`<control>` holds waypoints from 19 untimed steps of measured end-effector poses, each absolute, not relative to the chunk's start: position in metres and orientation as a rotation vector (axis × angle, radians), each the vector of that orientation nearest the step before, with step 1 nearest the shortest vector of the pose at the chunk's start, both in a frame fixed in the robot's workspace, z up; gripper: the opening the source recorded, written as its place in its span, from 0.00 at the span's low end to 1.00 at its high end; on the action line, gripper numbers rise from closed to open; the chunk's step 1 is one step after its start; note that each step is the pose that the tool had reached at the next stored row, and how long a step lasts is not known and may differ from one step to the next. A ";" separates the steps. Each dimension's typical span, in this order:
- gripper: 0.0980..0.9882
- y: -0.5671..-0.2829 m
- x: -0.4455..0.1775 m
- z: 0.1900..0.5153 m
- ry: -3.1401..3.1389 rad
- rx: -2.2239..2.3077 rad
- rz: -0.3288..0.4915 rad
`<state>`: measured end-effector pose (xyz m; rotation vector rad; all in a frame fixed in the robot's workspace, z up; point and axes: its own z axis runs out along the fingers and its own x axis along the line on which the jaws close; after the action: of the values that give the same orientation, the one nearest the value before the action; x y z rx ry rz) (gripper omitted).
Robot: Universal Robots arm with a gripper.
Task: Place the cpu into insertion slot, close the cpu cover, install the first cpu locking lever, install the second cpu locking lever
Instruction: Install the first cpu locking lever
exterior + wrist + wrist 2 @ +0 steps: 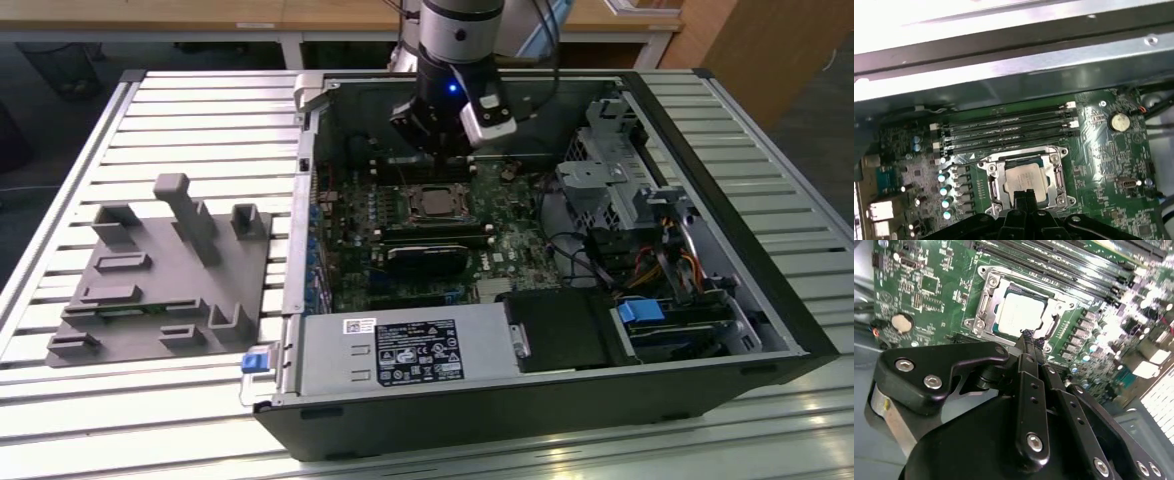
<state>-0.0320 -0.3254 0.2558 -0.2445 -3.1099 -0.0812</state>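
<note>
The gripper (1030,340) has its fingers clenched together on nothing, the tips just above the near edge of the socket (1029,291) in the second wrist view. The chip (1021,312) lies flat in the socket, and the metal cover (994,292) lies down around it. Beyond the socket run the memory slots (1009,127), then the case wall (1004,65).
</note>
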 end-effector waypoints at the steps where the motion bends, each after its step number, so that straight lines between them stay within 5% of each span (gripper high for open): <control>1: 0.03 -0.325 -0.032 0.256 -3.112 -0.221 -0.081; 19: 0.03 -0.325 -0.051 0.255 -3.121 -0.149 -0.088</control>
<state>-0.0510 -0.3250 0.2546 -0.1486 -3.1207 -0.0881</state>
